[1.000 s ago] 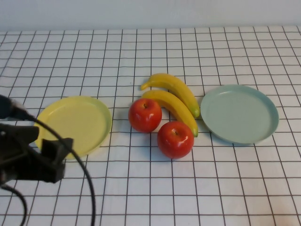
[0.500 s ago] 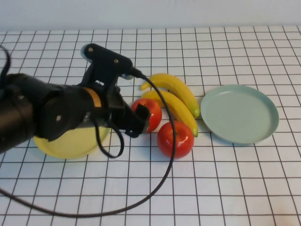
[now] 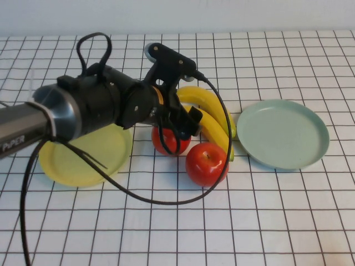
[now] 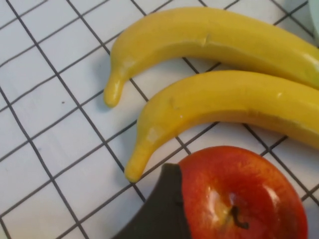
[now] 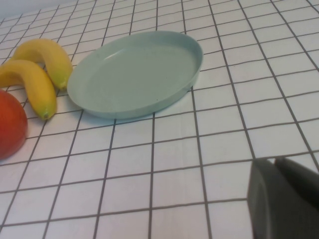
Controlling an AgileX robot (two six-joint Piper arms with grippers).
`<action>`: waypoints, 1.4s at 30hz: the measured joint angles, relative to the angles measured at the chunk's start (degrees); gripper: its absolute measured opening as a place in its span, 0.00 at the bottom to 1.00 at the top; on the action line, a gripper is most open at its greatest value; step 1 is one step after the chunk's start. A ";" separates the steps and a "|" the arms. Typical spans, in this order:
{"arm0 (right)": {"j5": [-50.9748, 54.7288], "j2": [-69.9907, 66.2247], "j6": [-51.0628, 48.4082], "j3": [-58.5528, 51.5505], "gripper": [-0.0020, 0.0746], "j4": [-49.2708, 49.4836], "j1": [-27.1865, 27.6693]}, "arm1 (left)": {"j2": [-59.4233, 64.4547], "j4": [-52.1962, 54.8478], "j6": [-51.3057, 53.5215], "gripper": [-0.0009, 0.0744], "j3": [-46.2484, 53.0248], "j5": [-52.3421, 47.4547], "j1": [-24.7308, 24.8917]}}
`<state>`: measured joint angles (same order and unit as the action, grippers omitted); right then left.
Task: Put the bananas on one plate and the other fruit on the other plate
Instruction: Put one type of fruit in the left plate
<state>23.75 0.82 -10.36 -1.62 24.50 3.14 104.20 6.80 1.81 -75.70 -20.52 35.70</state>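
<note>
Two yellow bananas (image 3: 206, 104) (image 3: 215, 132) lie side by side at the table's middle. In front of them are two red apples, the left apple (image 3: 166, 142) and the right apple (image 3: 206, 164). My left gripper (image 3: 179, 126) hangs open over the left apple (image 4: 244, 194), and one dark finger (image 4: 164, 209) stands against that apple's side. The other finger is out of view. The pale yellow plate (image 3: 77, 163) lies left, partly under my left arm. The blue-green plate (image 3: 282, 133) lies right. My right gripper (image 5: 285, 196) is shut and holds nothing, low over the cloth near the blue-green plate (image 5: 134, 74).
A white cloth with a black grid covers the table. The left arm's black cable (image 3: 166, 197) loops down onto the cloth in front of the apples. A plain wall bounds the far edge.
My left arm has swung from the front left corner, across the yellow plate, to above the left apple, and its jaws have opened wider. The fruit and plates have not moved.
</note>
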 joint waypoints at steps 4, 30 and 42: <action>0.00 0.00 0.00 0.00 0.01 0.00 0.00 | 2.82 1.60 0.00 0.90 -1.42 -0.87 -0.23; 0.00 0.00 0.00 0.00 0.01 0.00 0.00 | 6.78 1.01 -0.64 0.83 -2.48 -2.32 -1.96; 0.00 0.00 0.00 0.00 0.01 0.00 0.00 | 0.85 7.81 -5.80 0.78 -2.28 -6.91 -1.96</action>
<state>23.75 0.82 -10.36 -1.62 24.50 3.14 105.04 14.61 -3.99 -77.97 -27.43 33.74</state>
